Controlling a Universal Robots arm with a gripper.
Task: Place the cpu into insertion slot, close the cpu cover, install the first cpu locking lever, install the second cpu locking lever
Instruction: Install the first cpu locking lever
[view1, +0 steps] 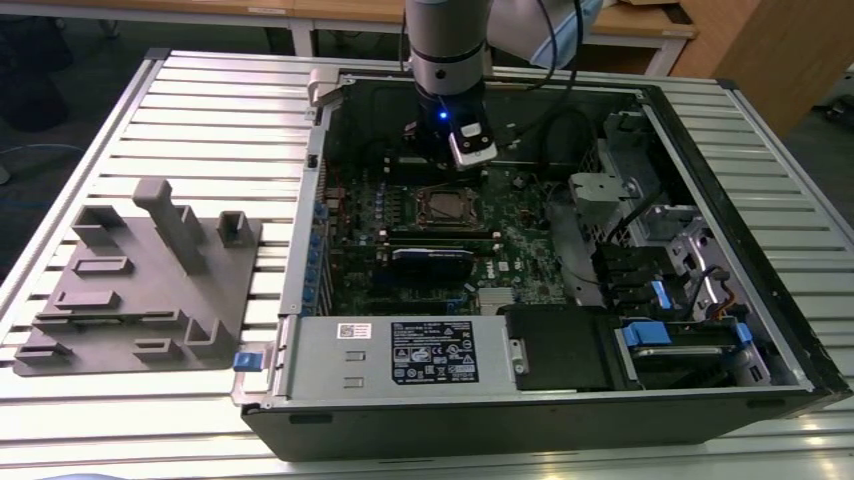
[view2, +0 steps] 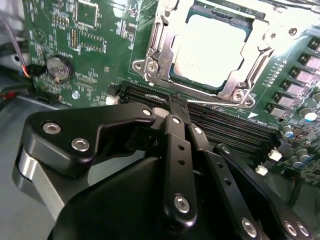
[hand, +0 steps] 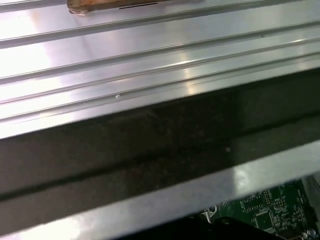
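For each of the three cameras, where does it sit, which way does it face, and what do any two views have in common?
Exterior view: off the arm and above, looking down into the open computer case on the slatted table; the arm and gripper show.
Second wrist view: on the arm, looking past the shut gripper at the cpu on the motherboard.
First wrist view: on the arm, facing the slatted table and the case's dark wall.
Shared: both wrist views show the green motherboard; the exterior and second wrist views show the gripper.
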